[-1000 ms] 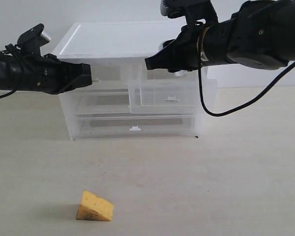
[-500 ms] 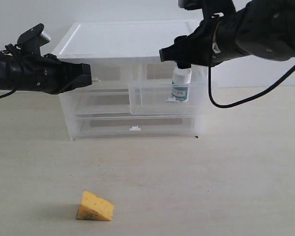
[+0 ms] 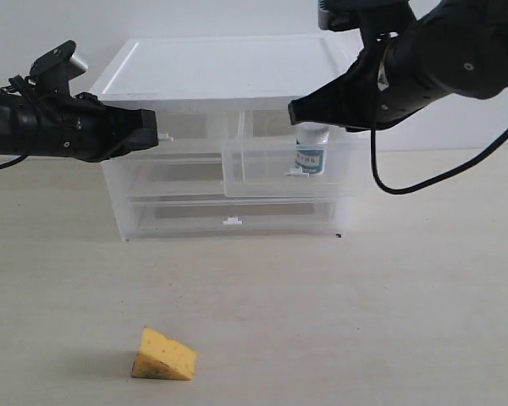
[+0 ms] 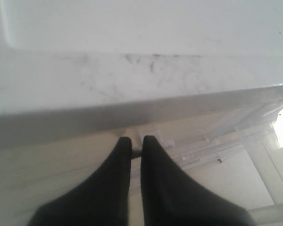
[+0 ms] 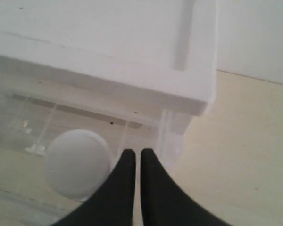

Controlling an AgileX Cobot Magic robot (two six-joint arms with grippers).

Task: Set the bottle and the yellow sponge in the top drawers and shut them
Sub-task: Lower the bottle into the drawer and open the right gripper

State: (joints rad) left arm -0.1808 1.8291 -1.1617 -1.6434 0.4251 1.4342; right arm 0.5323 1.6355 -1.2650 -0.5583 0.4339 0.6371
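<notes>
The bottle [image 3: 311, 152] stands upright inside the right top drawer [image 3: 262, 173], which is pulled out. The right hand [image 3: 294, 110] is just above it with fingers pressed together, holding nothing. The left hand [image 3: 154, 132], also closed, is at the tab handle [image 3: 165, 137] of the left top drawer [image 3: 190, 127]. The yellow sponge [image 3: 164, 355] lies on the tabletop [image 3: 364, 296], well apart. The sponge and both closings seem left to do.
</notes>
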